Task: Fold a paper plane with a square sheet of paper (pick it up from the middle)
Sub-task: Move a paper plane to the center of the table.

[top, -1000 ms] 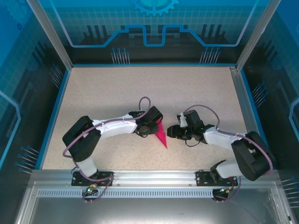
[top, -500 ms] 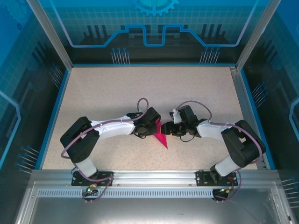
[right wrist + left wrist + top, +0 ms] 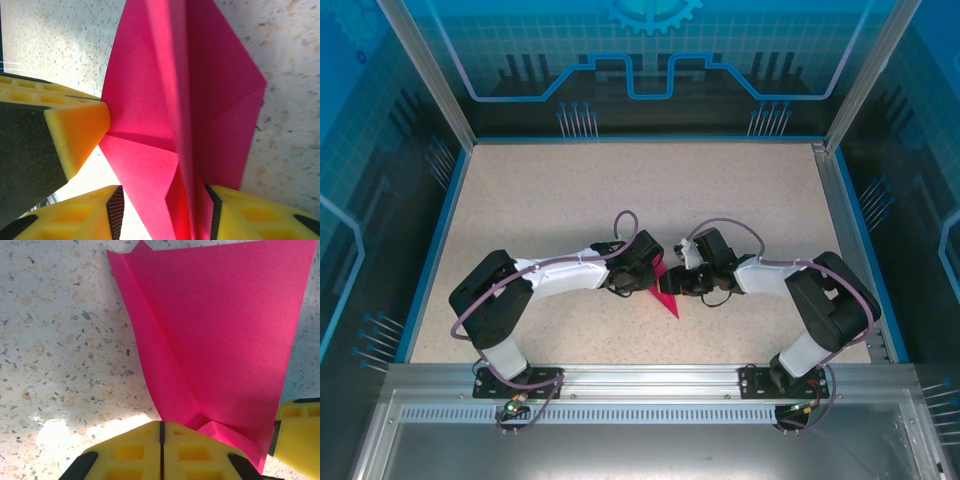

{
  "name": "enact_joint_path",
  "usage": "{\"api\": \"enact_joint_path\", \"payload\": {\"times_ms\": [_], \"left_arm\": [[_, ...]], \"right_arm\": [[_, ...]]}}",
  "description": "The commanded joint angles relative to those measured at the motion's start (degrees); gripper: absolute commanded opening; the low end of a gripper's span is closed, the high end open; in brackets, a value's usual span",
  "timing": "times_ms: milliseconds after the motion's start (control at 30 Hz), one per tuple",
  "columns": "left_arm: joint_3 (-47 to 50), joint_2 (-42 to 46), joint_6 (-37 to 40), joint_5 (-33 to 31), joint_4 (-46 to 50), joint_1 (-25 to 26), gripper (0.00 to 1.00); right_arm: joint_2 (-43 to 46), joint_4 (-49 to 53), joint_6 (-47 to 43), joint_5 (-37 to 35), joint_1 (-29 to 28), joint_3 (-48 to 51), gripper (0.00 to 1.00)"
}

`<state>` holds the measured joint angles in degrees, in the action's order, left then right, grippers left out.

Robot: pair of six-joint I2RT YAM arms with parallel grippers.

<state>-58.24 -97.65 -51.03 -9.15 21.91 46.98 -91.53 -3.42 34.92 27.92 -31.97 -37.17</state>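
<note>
Left tool (image 3: 161, 440) shut, pads together, tips against the narrow end of the paper plane (image 3: 215, 330). Plane lay flat mid-table (image 3: 570, 190), point toward near edge, between both tools. Right tool (image 3: 165, 212) partly open, astride raised centre crease. Open table all round.

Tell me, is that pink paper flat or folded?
Folded. The pink paper shows sharp creases and layered flaps on both wrist cameras, and from above it is a narrow pointed wedge.

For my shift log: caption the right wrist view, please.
Right pincer open astride the folded pink paper; left pincer shut on its corner.
</note>
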Motion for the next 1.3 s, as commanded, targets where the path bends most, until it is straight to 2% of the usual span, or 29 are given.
{"api": "enact_joint_path", "payload": {"times_ms": [0, 67, 167, 267, 467, 767, 967, 1133, 1267], "left_arm": [[0.6, 1.8, 0.8, 0.5, 0.5, -0.5, 0.09], [0.8, 2.1, 0.9, 0.3, 0.6, -0.6, 0.09], [1.1, 2.3, 0.8, 0.3, 0.6, -0.6, 0.09], [1.1, 2.5, 0.8, 0.2, 0.9, -0.7, 0.09], [1.6, 3.1, 0.8, -0.4, 1.4, -0.8, 0.10], [2.6, 3.9, 0.8, -0.1, 0.6, -0.8, 0.13], [3.4, 5.1, 0.6, 0.0, -0.2, -0.8, 0.14], [9.7, 11.6, -0.2, -0.7, -7.4, -0.8, 0.27], [11.8, 16.8, -0.1, -3.7, -7.3, -0.8, 0.37]], "right_arm": [[0.1, 3.6, -2.1, -2.6, -1.7, -2.5, 0.45], [0.0, 5.6, -3.0, -4.3, -2.6, -3.3, 0.39], [-0.6, 8.5, -3.9, -6.9, -3.8, -4.8, 0.35], [-0.2, 12.0, -3.9, -12.1, -5.2, -6.3, 0.34], [-1.7, 17.2, -5.5, -18.1, -8.5, -10.0, 0.33], [-4.1, 21.5, -6.1, -23.5, -11.3, -12.9, 0.30], [-4.7, 21.7, -5.9, -23.7, -12.0, -14.9, 0.24], [-3.2, 23.9, -5.9, -24.8, -12.5, -16.5, 0.12], [-1.8, 28.3, -5.4, -29.3, -12.7, -19.3, 0.10]]}}
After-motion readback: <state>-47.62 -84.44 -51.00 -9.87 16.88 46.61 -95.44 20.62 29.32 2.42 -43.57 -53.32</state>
